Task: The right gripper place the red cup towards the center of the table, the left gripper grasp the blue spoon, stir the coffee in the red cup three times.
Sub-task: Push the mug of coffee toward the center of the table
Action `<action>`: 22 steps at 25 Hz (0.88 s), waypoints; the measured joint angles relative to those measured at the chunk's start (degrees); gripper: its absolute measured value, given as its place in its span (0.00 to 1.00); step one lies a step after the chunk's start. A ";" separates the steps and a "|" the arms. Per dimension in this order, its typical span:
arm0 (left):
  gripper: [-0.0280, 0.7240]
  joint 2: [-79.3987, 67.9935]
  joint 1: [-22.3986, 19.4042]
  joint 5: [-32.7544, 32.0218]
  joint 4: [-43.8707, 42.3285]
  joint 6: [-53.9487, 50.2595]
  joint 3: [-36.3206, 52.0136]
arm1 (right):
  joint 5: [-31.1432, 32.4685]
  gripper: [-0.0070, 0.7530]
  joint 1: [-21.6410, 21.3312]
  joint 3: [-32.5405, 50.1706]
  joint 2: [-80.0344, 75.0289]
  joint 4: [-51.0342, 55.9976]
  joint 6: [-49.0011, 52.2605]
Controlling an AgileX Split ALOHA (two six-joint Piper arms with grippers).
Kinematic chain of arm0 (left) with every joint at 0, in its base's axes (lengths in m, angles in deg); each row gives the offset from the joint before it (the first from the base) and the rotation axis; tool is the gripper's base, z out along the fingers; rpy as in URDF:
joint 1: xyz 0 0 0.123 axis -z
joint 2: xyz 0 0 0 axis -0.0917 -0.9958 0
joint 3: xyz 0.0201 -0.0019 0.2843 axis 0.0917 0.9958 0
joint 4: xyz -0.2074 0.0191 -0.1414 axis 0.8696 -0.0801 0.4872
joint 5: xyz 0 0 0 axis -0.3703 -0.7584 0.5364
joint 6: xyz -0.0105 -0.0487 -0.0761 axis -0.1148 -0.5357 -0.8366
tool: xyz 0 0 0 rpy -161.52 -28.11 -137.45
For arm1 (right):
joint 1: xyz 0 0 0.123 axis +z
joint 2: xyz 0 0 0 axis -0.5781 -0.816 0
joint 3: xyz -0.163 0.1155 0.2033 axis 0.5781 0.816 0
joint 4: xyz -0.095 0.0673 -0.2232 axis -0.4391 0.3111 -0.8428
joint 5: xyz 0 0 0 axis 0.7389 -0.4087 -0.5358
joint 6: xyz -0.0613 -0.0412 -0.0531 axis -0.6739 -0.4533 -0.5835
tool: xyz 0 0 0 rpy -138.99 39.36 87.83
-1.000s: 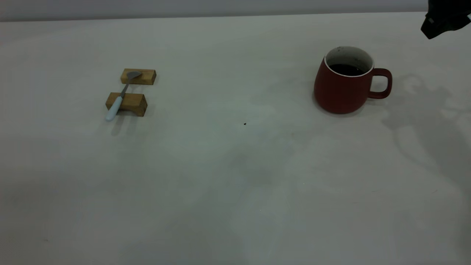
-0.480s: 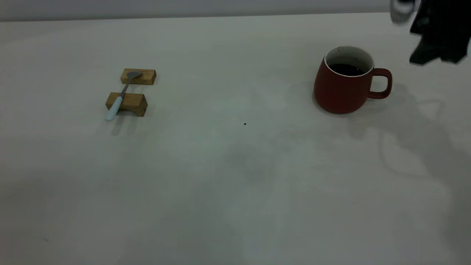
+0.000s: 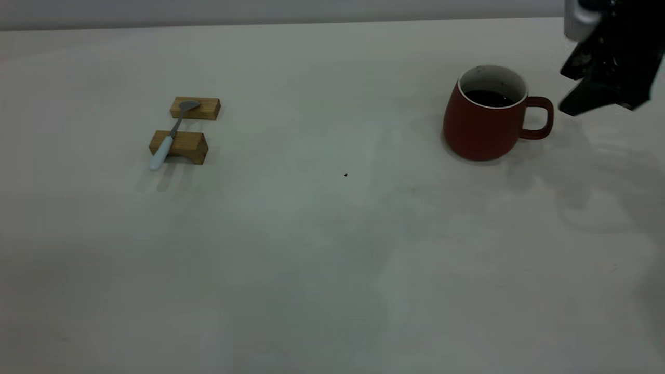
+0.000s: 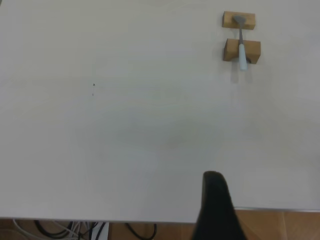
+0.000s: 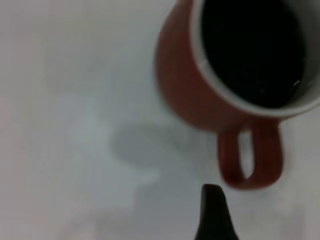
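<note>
The red cup stands at the table's right with dark coffee in it, its handle pointing right. My right gripper hangs just right of the handle, open and apart from it. In the right wrist view one dark finger sits close to the cup's handle. The blue spoon lies across two wooden blocks at the left, untouched. The left wrist view shows the spoon far off, and my left gripper only as a dark shape by the table edge.
The two wooden blocks hold the spoon off the table. A tiny black speck marks the tabletop near the middle. In the left wrist view the table edge has floor and cables beyond it.
My right gripper has come down and leftward from the top right corner to beside the cup's handle. Cup, spoon and blocks have not moved.
</note>
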 joint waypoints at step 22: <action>0.82 0.00 0.00 0.00 0.00 0.00 0.00 | 0.51 0.73 -1.17 -9.73 -11.73 2.20 -0.58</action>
